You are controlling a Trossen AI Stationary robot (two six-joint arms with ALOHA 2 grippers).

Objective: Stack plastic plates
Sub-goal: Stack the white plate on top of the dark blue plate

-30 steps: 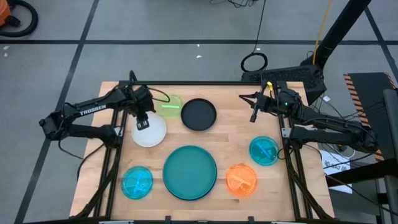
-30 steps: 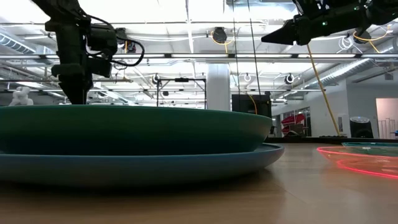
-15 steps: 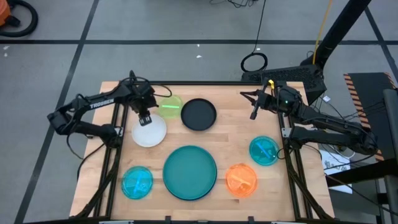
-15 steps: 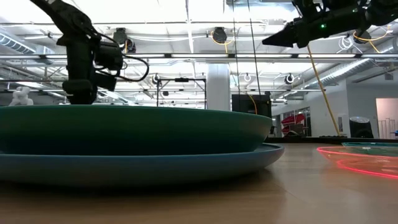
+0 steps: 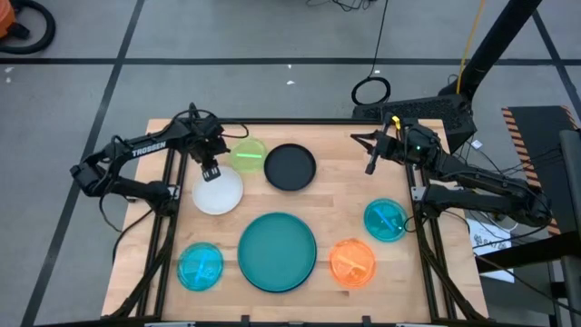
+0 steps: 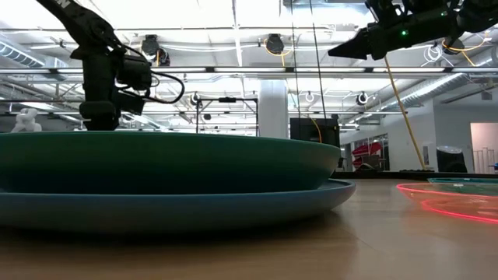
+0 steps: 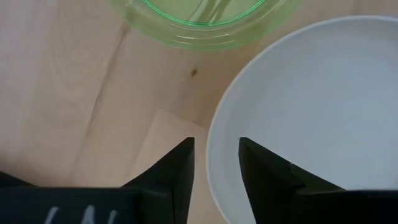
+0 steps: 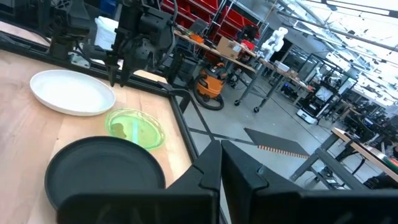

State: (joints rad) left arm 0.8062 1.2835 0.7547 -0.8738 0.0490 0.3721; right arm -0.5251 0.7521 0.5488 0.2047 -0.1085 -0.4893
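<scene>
My left gripper (image 5: 210, 173) points down, open, at the far left rim of the white plate (image 5: 218, 191). In the left wrist view its fingers (image 7: 180, 171) stand on either side of that rim (image 7: 214, 155), one outside and one over the plate's inside; no touch shows. The white plate (image 7: 311, 106) lies flat on the table beside the small green plate (image 5: 249, 154). A black plate (image 5: 290, 167) lies to the right of the green one. My right gripper (image 5: 370, 169) hangs level and shut above the table's far right, holding nothing.
A large teal plate (image 5: 277, 251) sits on a blue one (image 6: 194, 206) at the near middle. Small cyan (image 5: 200, 266), orange (image 5: 352, 262) and teal (image 5: 386, 220) plates lie along the near and right side. Bare wood (image 5: 345, 195) shows at the centre.
My left gripper has moved a little toward the table's far edge and sunk, from over the white plate's inside to its far left rim. The plates have stayed where they were.
</scene>
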